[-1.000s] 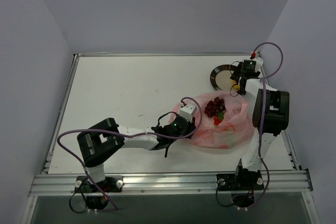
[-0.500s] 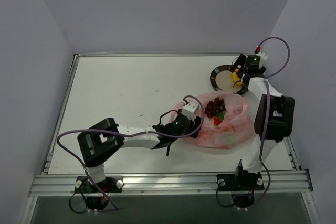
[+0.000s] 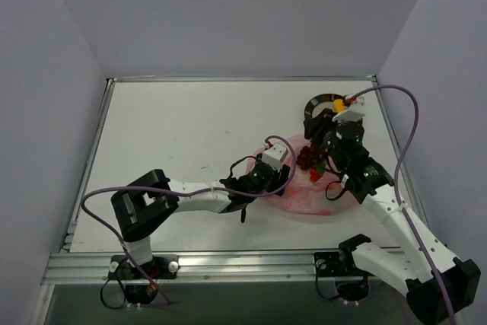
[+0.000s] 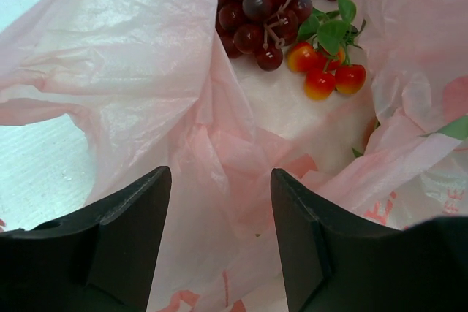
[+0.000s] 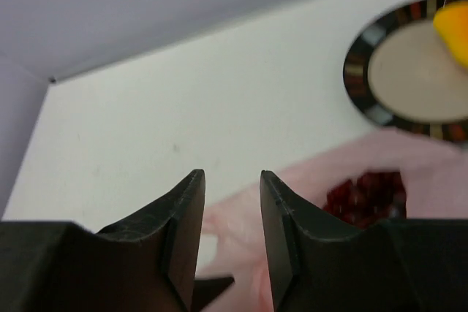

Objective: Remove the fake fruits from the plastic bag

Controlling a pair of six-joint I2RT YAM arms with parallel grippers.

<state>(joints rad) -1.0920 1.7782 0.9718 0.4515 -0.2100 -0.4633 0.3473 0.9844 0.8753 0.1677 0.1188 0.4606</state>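
The pink plastic bag (image 3: 304, 199) lies right of centre with its mouth open. Inside it are a dark red grape bunch (image 3: 308, 156) and small red fruits (image 3: 316, 176). A yellow-orange piece (image 3: 338, 103) lies on the round black plate (image 3: 313, 106) behind the bag. My left gripper (image 3: 283, 180) is open at the bag's left edge, with bag film (image 4: 146, 56) lying between its fingers (image 4: 124, 224); the grapes (image 4: 263, 5) and red-orange fruits with green leaves (image 4: 329, 71) are just ahead. My right gripper (image 3: 318, 133) hovers open and empty over the bag's far side.
In the right wrist view the plate (image 5: 362, 82) with the yellow piece (image 5: 453, 23) is at the upper right, and the bag (image 5: 431, 166) and grapes (image 5: 365, 195) are below the gripper (image 5: 230, 177). The table's raised metal rim (image 3: 99, 135) runs along the left.
My right arm has swung from the plate up and left over the bag, and the yellow piece now lies on the plate. My left gripper has stayed at the bag's edge.
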